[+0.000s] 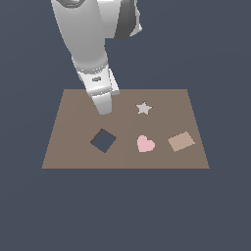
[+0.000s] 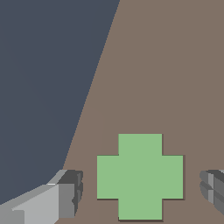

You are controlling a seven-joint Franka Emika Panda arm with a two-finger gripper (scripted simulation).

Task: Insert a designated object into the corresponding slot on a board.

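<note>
Wrist view: the green cross (image 2: 140, 176) lies flat on the board (image 2: 175, 65) between the spread fingers (image 2: 65, 197), neither touching it, so a straddle for grasping seems intended. Exterior view: the gripper (image 1: 104, 109) hides the cross; the square slot (image 1: 103, 140) gapes just beyond its tips.

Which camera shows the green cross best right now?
The wrist view: the green cross lies whole on the board, between the open gripper's fingers. In the exterior view the arm hides it completely.
</note>
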